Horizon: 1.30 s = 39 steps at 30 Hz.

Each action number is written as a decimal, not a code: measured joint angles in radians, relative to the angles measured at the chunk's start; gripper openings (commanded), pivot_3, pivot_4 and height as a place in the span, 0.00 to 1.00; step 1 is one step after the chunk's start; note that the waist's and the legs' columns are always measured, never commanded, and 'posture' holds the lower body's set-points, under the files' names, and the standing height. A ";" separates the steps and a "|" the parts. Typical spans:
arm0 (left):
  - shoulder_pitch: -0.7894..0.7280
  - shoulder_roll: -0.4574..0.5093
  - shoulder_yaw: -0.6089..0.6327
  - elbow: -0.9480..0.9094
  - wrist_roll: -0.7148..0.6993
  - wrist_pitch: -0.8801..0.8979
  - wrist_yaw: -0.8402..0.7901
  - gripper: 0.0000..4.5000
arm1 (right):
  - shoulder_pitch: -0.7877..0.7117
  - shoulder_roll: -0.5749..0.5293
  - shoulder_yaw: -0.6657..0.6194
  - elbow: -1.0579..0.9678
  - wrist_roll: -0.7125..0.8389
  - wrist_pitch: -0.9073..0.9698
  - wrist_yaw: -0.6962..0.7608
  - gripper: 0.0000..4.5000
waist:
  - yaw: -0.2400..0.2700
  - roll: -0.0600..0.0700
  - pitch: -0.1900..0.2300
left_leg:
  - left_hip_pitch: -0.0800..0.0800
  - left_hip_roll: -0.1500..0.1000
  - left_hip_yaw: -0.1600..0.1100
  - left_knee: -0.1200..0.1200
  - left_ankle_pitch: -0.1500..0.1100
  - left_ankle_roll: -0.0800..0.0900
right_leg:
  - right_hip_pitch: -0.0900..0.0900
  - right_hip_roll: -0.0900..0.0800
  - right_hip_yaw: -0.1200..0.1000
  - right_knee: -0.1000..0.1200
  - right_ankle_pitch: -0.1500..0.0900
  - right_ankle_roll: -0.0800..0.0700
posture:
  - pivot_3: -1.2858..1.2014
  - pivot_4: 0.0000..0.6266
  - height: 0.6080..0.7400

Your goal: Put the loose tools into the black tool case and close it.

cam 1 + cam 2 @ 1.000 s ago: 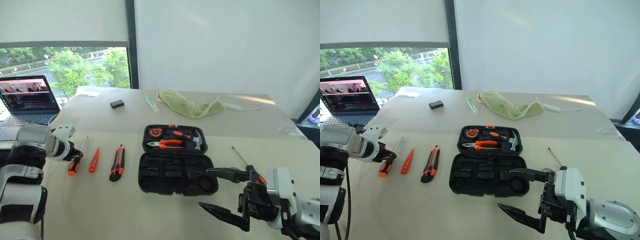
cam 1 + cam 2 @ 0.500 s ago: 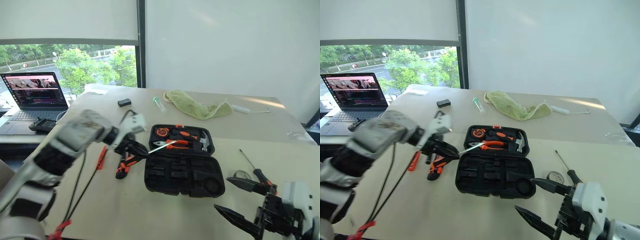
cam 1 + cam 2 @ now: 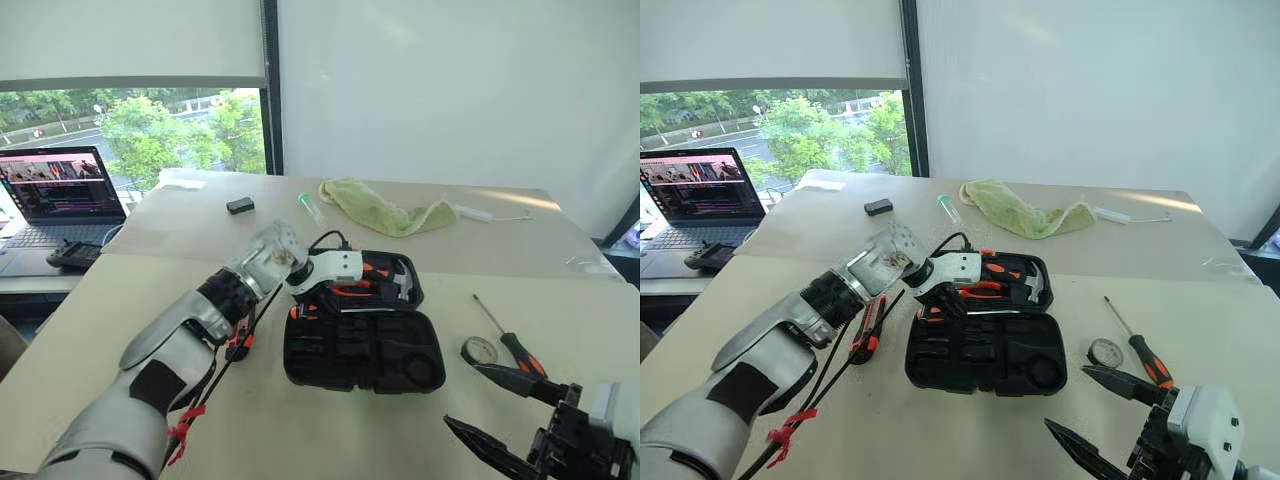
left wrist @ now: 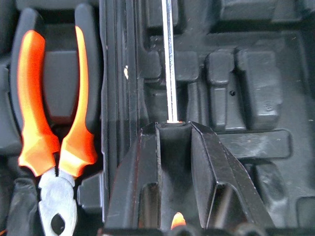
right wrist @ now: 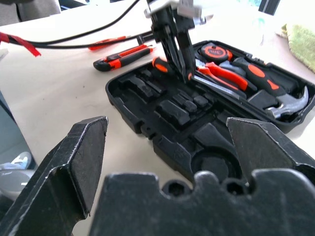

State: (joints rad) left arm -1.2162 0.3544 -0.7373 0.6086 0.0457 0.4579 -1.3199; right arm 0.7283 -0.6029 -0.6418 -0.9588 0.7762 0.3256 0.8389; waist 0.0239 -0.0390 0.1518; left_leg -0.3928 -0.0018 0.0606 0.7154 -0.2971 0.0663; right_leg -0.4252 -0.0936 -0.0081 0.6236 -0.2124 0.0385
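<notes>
Two black fingers of the left gripper (image 4: 172,125) are clenched on a long screwdriver with a black-and-orange handle and a bright steel shaft (image 4: 169,59). The shaft runs out from between the fingers, low over the black moulded plastic tool case (image 3: 350,350), which lies open on the pale table (image 3: 940,440). The gripper hangs over the near tray's 10 o'clock corner, close to the hinge. The shaft lies along the tray's long recesses, probably so the tool can drop straight into its slot. I cannot tell whether it touches the plastic yet.

In the far half, at 12 o'clock, the orange-handled pliers (image 4: 54,108) and a steel-headed hammer (image 3: 1025,285) sit in their recesses.

At the case's 3 o'clock, on the table, lies the second long black-and-orange screwdriver (image 3: 1137,340), with a small pale round tape roll (image 3: 1103,352) just beside it. At 9 o'clock lies the orange-and-black utility knife (image 3: 870,330), partly behind the left arm. The small slim orange screwdriver (image 5: 106,42) lies just beyond it.

The right gripper (image 3: 1067,398) waits at the case's 5 o'clock with its fingers spread wide and nothing between them, near the two items on that side.

Four tools remain outside the case, and the lid is not yet shut.
</notes>
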 measured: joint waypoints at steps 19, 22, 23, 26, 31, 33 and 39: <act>-0.020 -0.112 0.075 0.189 0.127 -0.194 -0.003 0.37 | 0.068 0.029 -0.002 -0.035 -0.007 -0.018 -0.037 1.00 | 0.016 0.001 0.000 | 0.000 0.001 -0.001 0.007 -0.001 0.002 | 0.003 -0.001 -0.001 0.001 0.002 0.002 | 0.52 0.24 1.00; -0.019 -0.110 0.092 0.172 0.128 -0.164 -0.011 0.52 | 0.072 0.029 -0.002 -0.042 -0.007 -0.020 -0.041 1.00 | 0.014 0.001 0.000 | -0.002 0.001 -0.001 0.008 -0.001 0.002 | 0.001 -0.001 -0.001 0.001 0.002 0.002 | 0.52 0.24 1.00; -0.014 -0.095 0.105 0.138 0.122 -0.127 -0.025 0.52 | 0.073 0.029 -0.002 -0.046 -0.007 -0.020 -0.043 1.00 | 0.014 0.001 0.000 | -0.004 0.001 -0.001 0.008 -0.001 0.002 | 0.000 -0.001 -0.001 0.001 0.002 0.002 | 0.52 0.24 1.00; -0.007 -0.020 0.162 0.018 0.098 -0.030 -0.074 0.52 | 0.079 0.029 -0.002 -0.054 -0.007 -0.020 -0.045 1.00 | 0.003 0.001 0.000 | -0.006 0.001 -0.001 0.007 -0.001 0.002 | -0.004 0.000 -0.001 0.002 0.001 0.002 | 0.52 0.24 1.00; 0.054 0.085 0.263 -0.185 0.055 0.062 -0.078 0.36 | 0.070 0.027 -0.001 -0.055 -0.007 -0.020 -0.055 1.00 | -0.001 0.003 0.000 | -0.006 0.001 -0.002 0.006 -0.001 0.002 | -0.004 -0.001 -0.001 0.002 0.001 0.002 | 0.52 0.24 1.00; 0.104 0.093 0.302 -0.245 0.020 0.103 -0.068 0.18 | 0.062 0.023 -0.001 -0.055 -0.007 -0.020 -0.057 1.00 | 0.003 0.003 0.000 | -0.006 0.001 -0.002 0.007 -0.001 0.002 | -0.003 -0.002 -0.002 0.002 0.001 0.002 | 0.52 0.24 1.00; 0.290 -0.020 0.480 -0.356 -0.130 0.284 0.090 0.01 | 0.061 0.017 0.000 -0.055 -0.006 -0.020 -0.057 1.00 | 0.007 0.003 0.000 | -0.006 0.001 -0.004 0.010 -0.001 0.002 | -0.001 -0.002 -0.004 0.002 0.002 0.003 | 0.52 0.24 1.00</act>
State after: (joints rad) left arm -0.9263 0.3343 -0.2572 0.2523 -0.0838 0.7422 -1.2298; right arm 0.7893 -0.5861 -0.6422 -1.0137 0.7701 0.3053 0.7817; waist 0.0312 -0.0361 0.1517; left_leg -0.3986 -0.0012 0.0563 0.7254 -0.2985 0.0686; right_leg -0.4262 -0.0960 -0.0119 0.6260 -0.2108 0.0411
